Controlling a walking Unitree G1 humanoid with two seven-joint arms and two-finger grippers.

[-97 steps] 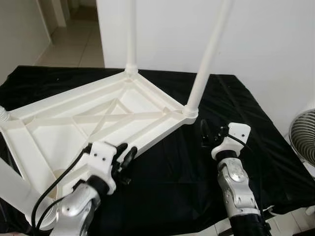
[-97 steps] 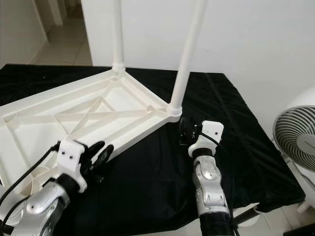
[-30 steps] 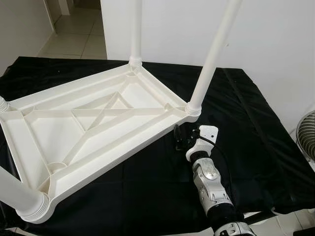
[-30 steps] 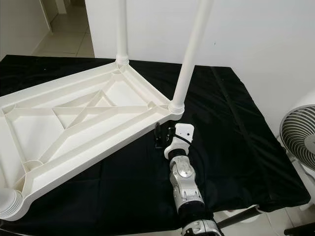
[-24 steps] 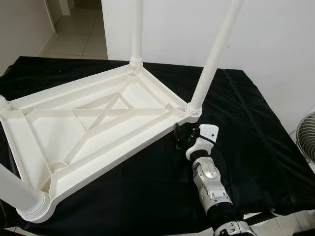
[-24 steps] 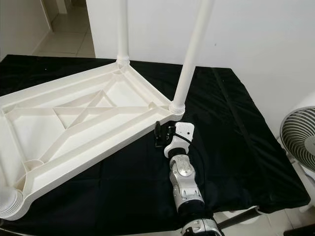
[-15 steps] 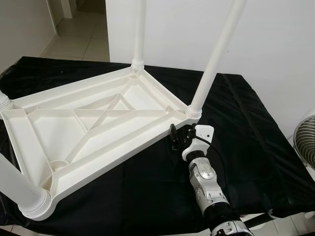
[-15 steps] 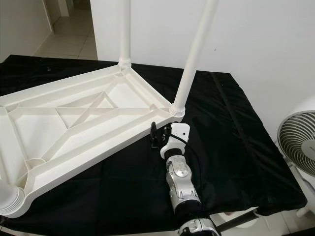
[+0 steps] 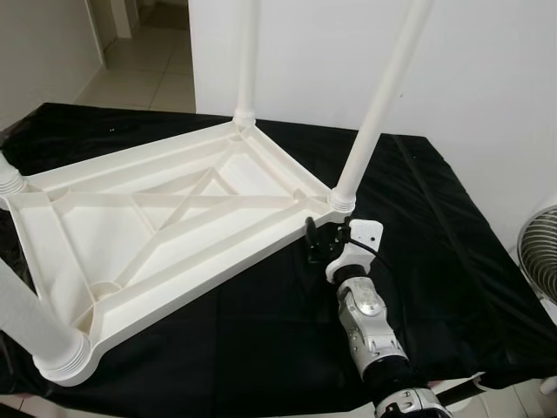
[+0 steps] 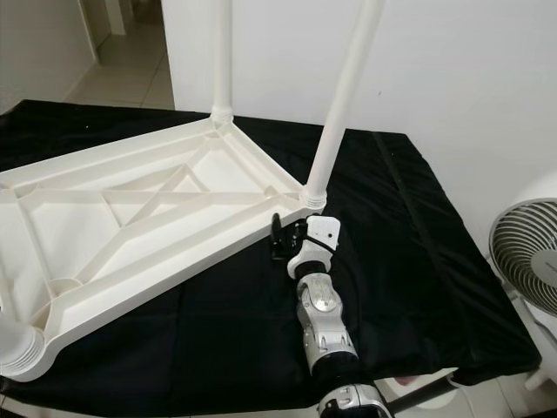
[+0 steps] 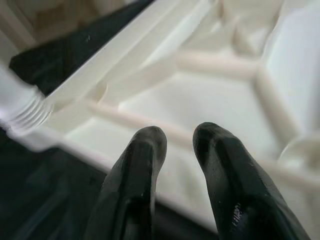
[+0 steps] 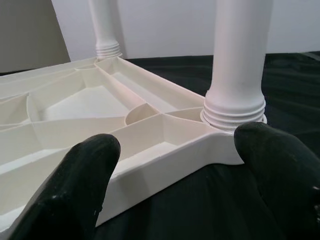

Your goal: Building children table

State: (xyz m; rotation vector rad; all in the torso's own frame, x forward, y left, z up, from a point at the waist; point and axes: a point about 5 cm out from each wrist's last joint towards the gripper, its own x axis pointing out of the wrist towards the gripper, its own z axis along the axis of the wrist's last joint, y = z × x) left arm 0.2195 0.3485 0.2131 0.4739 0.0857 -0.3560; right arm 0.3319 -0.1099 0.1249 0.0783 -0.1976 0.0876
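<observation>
**A:** Head cams first? Upside down, right?

**B:** Yep. White plastic children table point(image 9: 165, 218) flipped on its top, lying on a surface draped in black cloth point(image 9: 452, 261), ribbed underside facing up. Four legs screwed into the corners: far leg point(image 9: 246, 61), near-right leg point(image 9: 383, 100), near-left leg point(image 9: 35, 326) cropped by the frame, fourth leg point(image 9: 9, 178) barely poking in at the left edge. Right pincer point(image 9: 315, 246) parked on the cloth just beside the near-right corner, silver arm running back toward the camera. White fan point(image 10: 526, 261) off to the right, below the surface edge. Tiled floor point(image 9: 144, 83) behind, top left.

**A:** Left wrist cam?

**B:** Blurry. Left pincer point(image 11: 175, 145) hovering beside the table, black fingers point(image 11: 142, 165) nearly together, small gap, grasping nothing. One threaded leg base visible at a corner.

**A:** Right wrist cam?

**B:** Right pincer point(image 12: 180, 150) spread wide, released. Table's corner sitting between the fingertips point(image 12: 85, 170), threaded base of the near-right leg straight ahead. Can't tell about contact with the rim.
</observation>
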